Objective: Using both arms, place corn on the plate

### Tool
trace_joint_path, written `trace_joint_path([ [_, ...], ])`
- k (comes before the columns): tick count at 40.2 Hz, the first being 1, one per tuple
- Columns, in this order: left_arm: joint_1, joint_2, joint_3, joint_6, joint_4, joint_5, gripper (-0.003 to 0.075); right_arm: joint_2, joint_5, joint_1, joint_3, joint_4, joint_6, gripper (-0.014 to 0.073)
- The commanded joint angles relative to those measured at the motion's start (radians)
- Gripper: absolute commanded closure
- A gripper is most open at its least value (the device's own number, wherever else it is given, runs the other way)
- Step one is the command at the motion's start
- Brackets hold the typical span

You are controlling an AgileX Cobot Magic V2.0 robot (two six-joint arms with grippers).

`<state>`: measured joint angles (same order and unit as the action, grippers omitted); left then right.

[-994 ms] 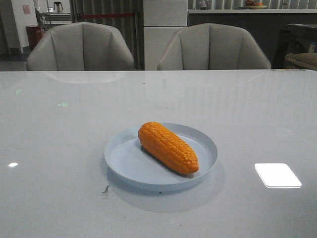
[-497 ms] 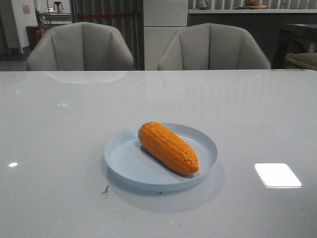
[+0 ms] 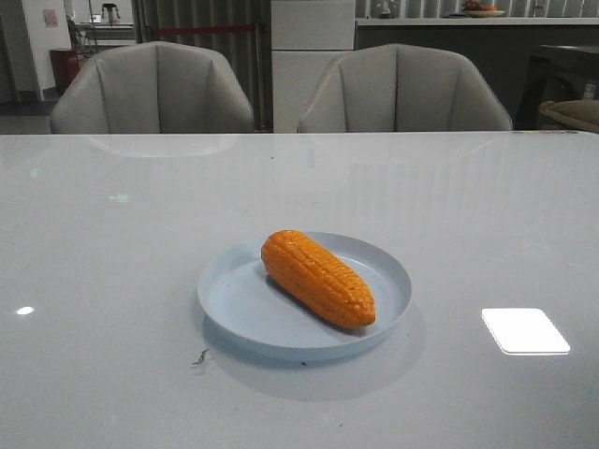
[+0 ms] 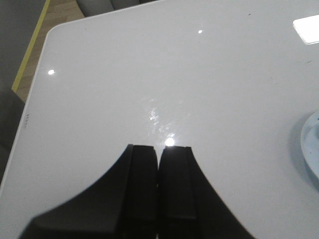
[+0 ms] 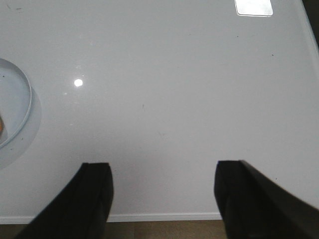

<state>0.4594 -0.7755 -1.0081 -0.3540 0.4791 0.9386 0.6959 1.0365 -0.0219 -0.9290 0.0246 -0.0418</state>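
- Glossy white table [image 3: 112,281] fills our view, two grey chairs [image 3: 154,89] tucked behind its far edge, ceiling lights bouncing off the surface.
- We have the corn [image 3: 317,278] lying on the plate [image 3: 239,313], blunt end toward the chairs, tapered tip toward us, fully inside the rim.
- Neither arm shows in the front view; we read both as pulled back off the table's near side.
- Our left gripper [image 4: 159,149] has its fingers pressed together, nothing between them, well apart from the plate, whose rim just peeks in at that view's edge [image 4: 310,144].
- Our right gripper [image 5: 163,172] is spread wide and empty, fingers [image 5: 97,191] hanging above the table's near edge, the plate rim [image 5: 22,107] off to one side.
- By our judgement, the placing looks done.
- What could go wrong: the cob is round and the rim is low, so any bump to the plate from a returning arm could roll it toward the rim.
- Another risk: the slick table would let the plate slide if nudged.
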Motion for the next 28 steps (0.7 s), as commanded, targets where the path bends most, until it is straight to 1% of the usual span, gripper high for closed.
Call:
trace_joint_path([
  [1,-0.035,0.053,0.023,0.002,-0.004,-0.168,0.0631,-0.002,-0.068,-0.006,-0.022,0.004,0.008,0.0051],
  [6,-0.137,0.152,0.161,0.022,-0.08,-0.391,0.0631,-0.002,-0.068,-0.006,-0.022,0.004,0.008,0.0051],
  [10,-0.24,0.243,0.297,0.085,-0.178,-0.573,0.0631,-0.002,-0.068,-0.006,-0.022,0.004,0.008,0.0051],
  [13,-0.311,0.303,0.386,0.154,-0.27,-0.664,0.0631,-0.002,-0.068,-0.006,-0.022,0.004,0.008,0.0051],
  [19,-0.43,0.413,0.545,0.371,-0.546,-0.764,0.0631,-0.002,-0.068,-0.006,-0.022,0.004,0.008,0.0051],
  [21,-0.453,0.456,0.602,0.381,-0.562,-0.786,0.0631,-0.002,-0.068,-0.006,-0.022,0.004,0.008,0.0051],
  [28,-0.455,0.654,0.827,0.378,-0.554,-0.924,0.0631,-0.002,-0.068,-0.006,-0.022,0.004,0.008,0.0051],
])
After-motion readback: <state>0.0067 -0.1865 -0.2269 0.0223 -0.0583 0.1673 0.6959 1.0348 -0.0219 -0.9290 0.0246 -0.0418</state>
